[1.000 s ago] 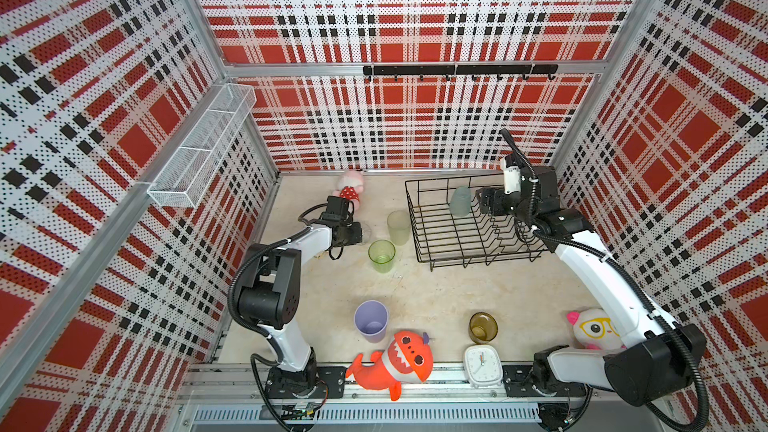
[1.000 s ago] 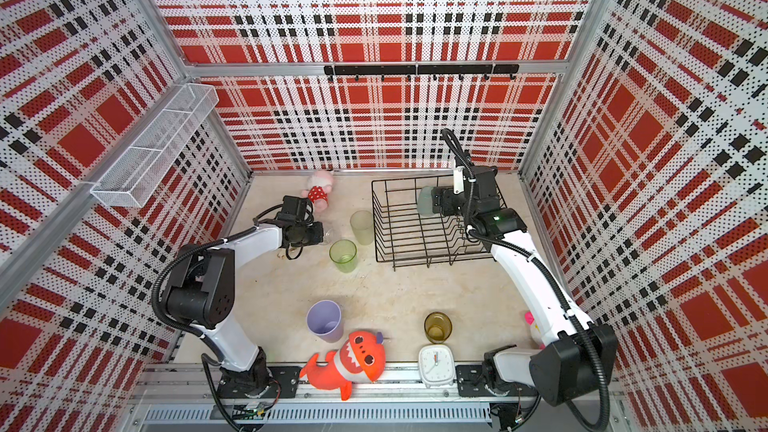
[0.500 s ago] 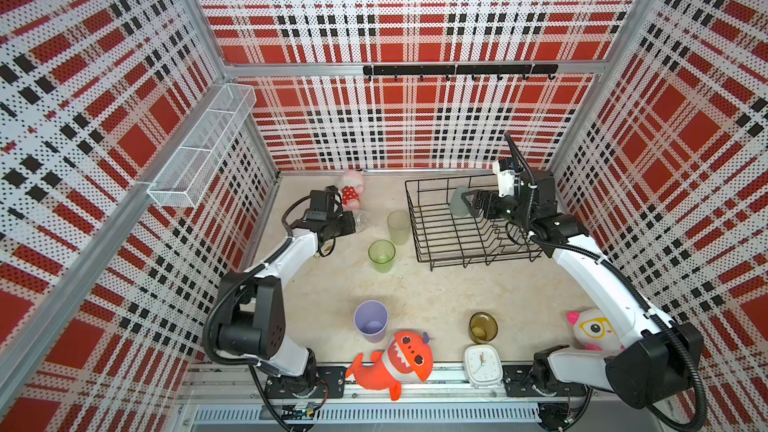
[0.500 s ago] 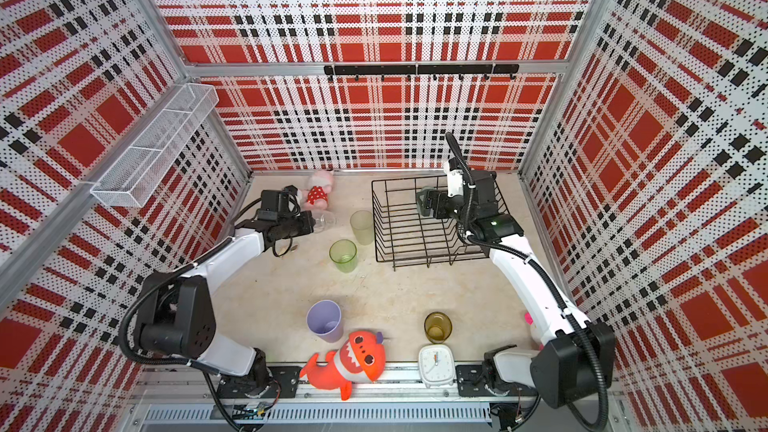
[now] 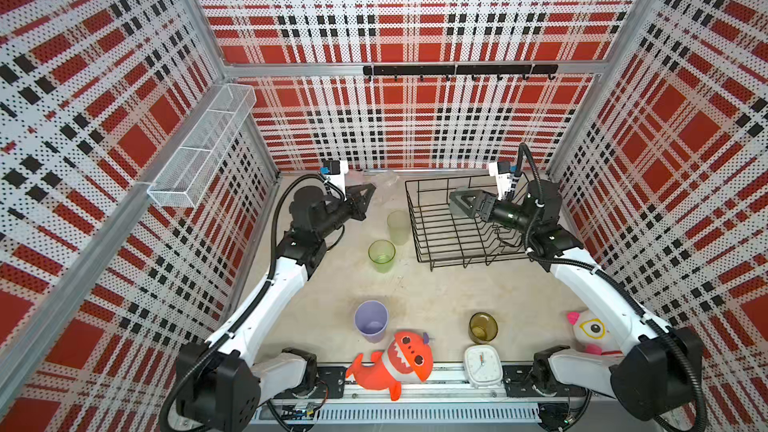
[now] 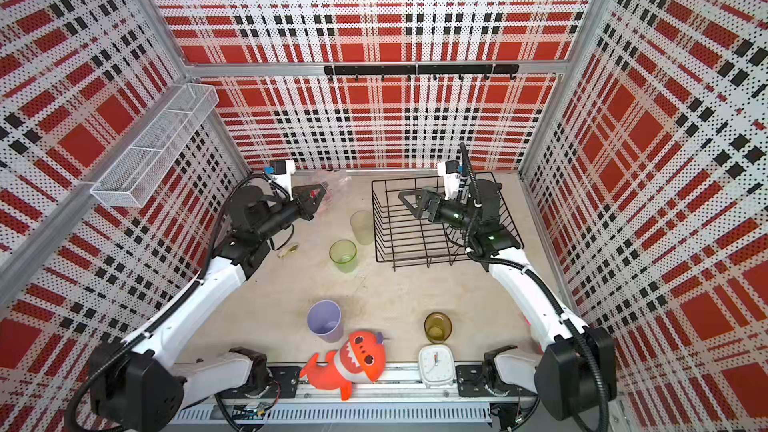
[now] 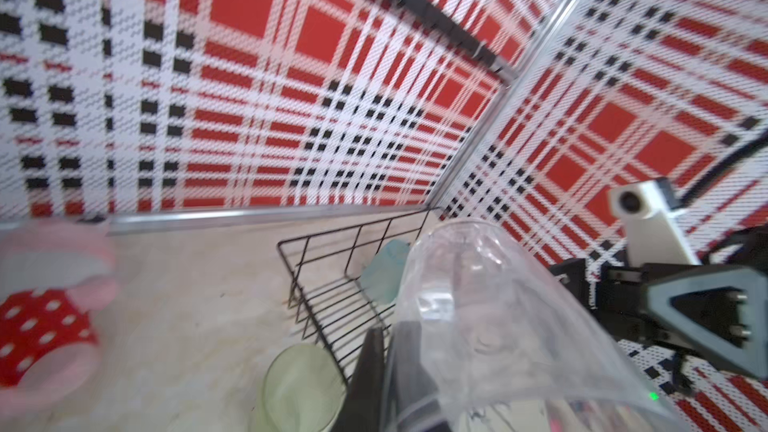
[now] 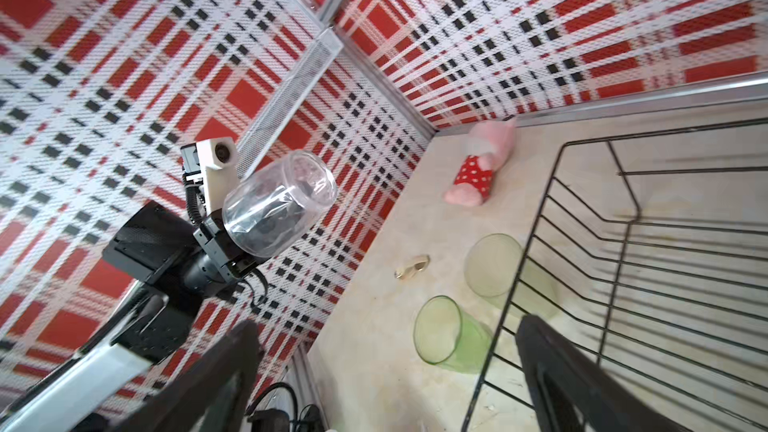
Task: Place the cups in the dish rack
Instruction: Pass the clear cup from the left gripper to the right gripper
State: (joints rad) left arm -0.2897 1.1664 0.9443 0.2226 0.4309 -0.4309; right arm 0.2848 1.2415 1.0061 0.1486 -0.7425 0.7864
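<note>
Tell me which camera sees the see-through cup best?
The right wrist view: the clear cup shows whole, held up in the air. The left wrist view is too close, so the cup looks cut off and blurry. In both top views it is only a faint smudge.

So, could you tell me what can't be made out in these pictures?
- Teal cup: behind the right pincer in both top views; half behind the glass, left wrist view.
- Pink toy: blurred, cut by the edge, left wrist view.
- Rack: cut off, right wrist view.
</note>
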